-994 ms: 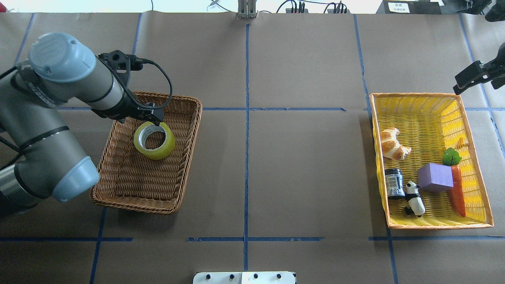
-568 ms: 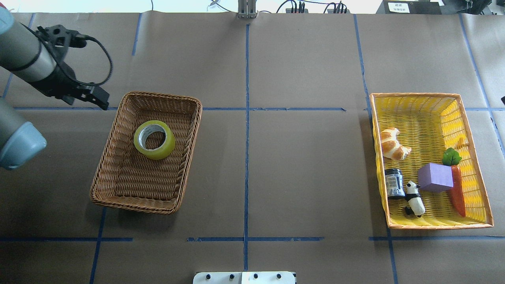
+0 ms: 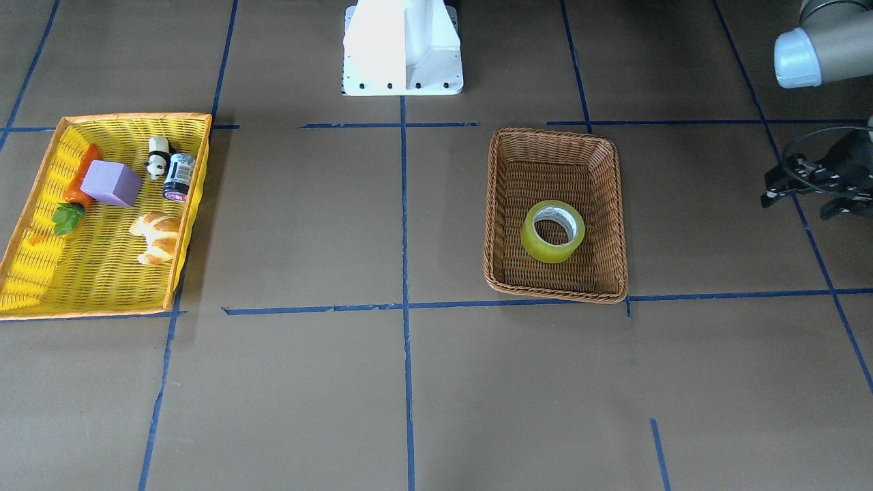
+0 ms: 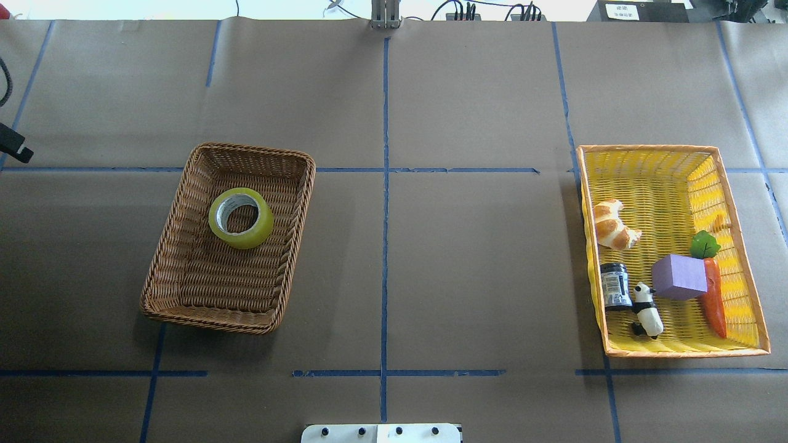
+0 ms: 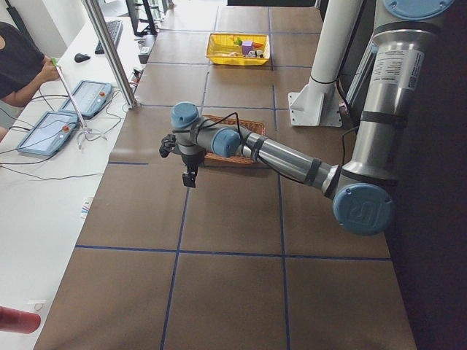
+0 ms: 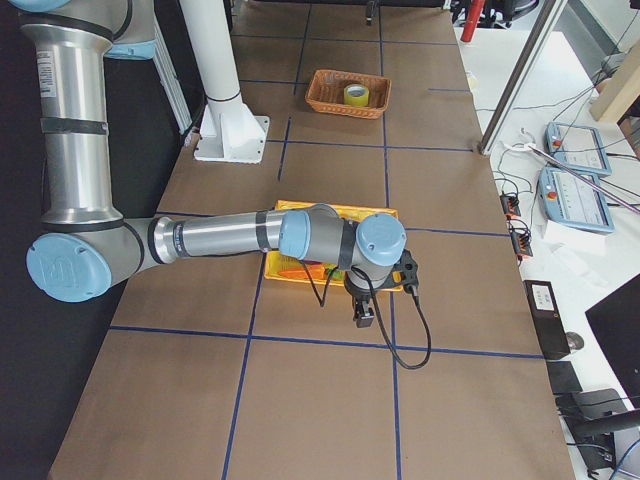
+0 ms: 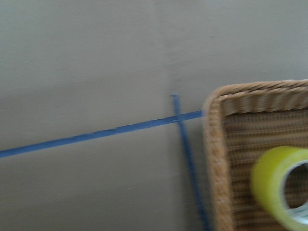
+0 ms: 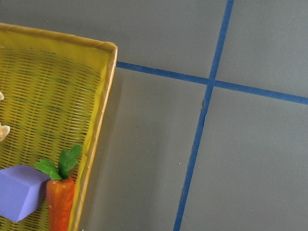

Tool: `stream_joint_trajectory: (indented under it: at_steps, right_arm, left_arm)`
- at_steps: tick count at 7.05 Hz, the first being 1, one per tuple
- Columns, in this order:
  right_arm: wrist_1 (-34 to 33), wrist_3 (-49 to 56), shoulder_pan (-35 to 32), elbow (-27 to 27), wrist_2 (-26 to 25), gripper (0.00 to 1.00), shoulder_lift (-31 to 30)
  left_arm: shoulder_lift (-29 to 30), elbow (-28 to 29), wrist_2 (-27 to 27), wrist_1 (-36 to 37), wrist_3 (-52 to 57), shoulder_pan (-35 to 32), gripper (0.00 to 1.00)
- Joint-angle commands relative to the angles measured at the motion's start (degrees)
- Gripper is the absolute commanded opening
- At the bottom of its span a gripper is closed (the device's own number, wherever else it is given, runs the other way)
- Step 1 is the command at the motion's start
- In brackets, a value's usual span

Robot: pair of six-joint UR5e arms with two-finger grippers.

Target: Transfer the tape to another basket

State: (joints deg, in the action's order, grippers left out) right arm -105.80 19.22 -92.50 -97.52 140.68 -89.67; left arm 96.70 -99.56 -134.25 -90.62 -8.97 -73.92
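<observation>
The yellow tape (image 4: 241,218) lies flat in the brown wicker basket (image 4: 301,203), free of both grippers. It also shows in the front view (image 3: 553,232) and the left wrist view (image 7: 269,183). My left gripper (image 3: 798,203) hangs well off to the basket's outer side, past the table's blue line. Its jaws look apart and empty. Only its tip shows at the overhead view's left edge (image 4: 12,147). My right gripper (image 6: 363,318) shows only in the right side view, beside the yellow plastic basket (image 4: 677,147). I cannot tell whether it is open or shut.
The yellow plastic basket holds a croissant (image 4: 612,224), a purple block (image 4: 679,277), a carrot (image 4: 714,295), a small dark jar (image 4: 615,285) and a panda figure (image 4: 647,309). The white robot base (image 3: 402,48) stands at the table's near edge.
My left arm has drawn back leftward from above the tape, almost out of the overhead view. The right gripper has left that view's top right. The tape has not moved.
</observation>
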Motion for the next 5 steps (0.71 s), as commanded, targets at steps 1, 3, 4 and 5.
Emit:
stream_joint_trajectory:
  at_steps: [1, 3, 4, 5]
  right_arm:
    - [3.55, 1.08, -0.75, 0.75, 0.04, 1.0, 1.94]
    - [7.36, 0.73, -0.75, 3.45, -0.32, 1.0, 0.46]
    - [7.45, 0.82, -0.75, 4.78, -0.4, 1.0, 0.03]
    - [7.45, 0.73, -0.75, 6.44, -0.4, 1.0, 0.02]
  left_arm:
    - [-0.9, 7.33, -1.62, -0.26, 11.3, -6.48, 1.0]
    - [-0.9, 13.05, -1.54, -0.26, 17.38, -10.88, 1.0]
    - [-0.99, 13.85, -1.36, 0.26, 17.67, -12.9, 1.0]
    - [-0.99, 14.04, -1.27, 0.61, 17.5, -14.4, 1.0]
